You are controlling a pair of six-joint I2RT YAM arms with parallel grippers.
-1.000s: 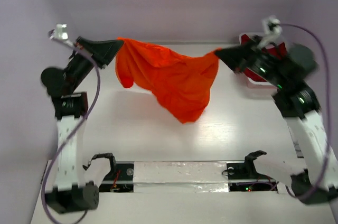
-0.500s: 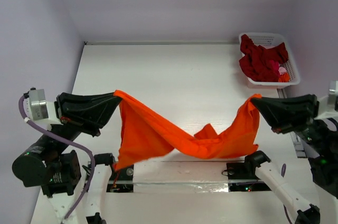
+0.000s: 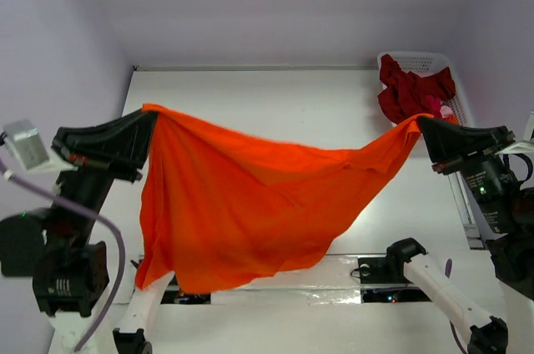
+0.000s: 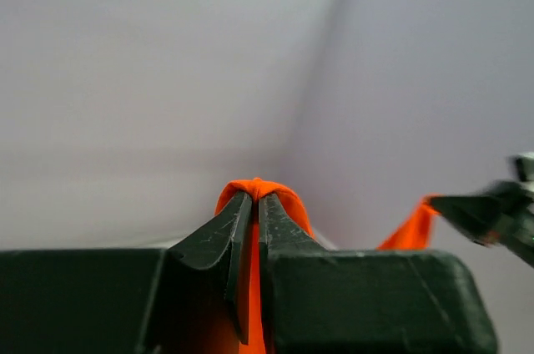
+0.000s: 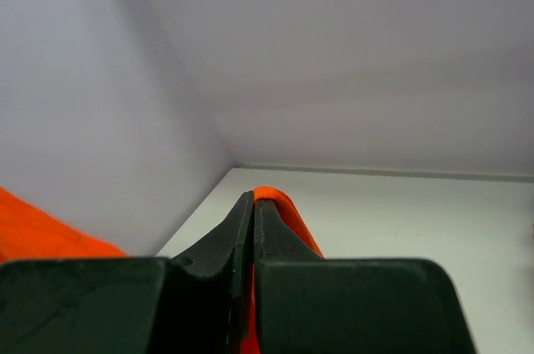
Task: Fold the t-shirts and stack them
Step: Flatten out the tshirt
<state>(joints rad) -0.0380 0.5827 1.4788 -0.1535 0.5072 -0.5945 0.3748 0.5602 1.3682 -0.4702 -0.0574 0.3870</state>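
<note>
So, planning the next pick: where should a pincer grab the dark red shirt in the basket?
Probably its raised crumpled top fold, from straight above: the dark red shirt is heaped inside the basket, whose walls block the sides.

The left jaws pinch a fold of the orange t-shirt (image 4: 255, 184).
</note>
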